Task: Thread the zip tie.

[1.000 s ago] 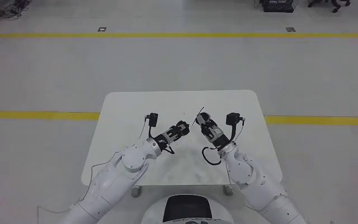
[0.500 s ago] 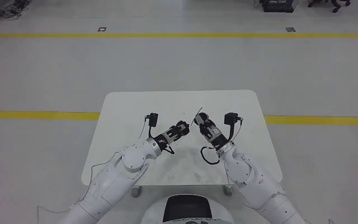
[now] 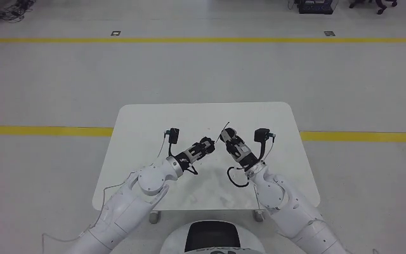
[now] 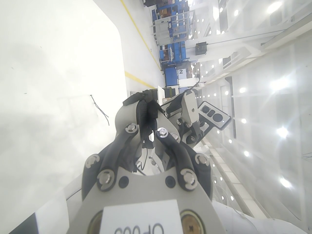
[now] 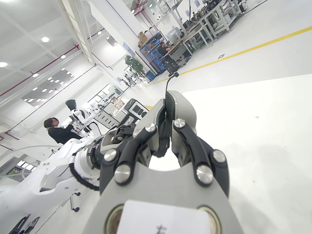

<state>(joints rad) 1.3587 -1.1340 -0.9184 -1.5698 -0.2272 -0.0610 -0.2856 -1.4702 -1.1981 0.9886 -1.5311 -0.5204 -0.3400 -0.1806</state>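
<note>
Zip tie in right hand's grip

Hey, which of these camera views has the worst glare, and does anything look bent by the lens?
Left wrist view: worst glare; the ceiling lights flare into streaks and a bright haze washes out the table. Right wrist view: evenly lit, the zip tie dark against the hall, but the yellow floor line bows slightly. Top view: flat light, no glare, lines straight.
</note>
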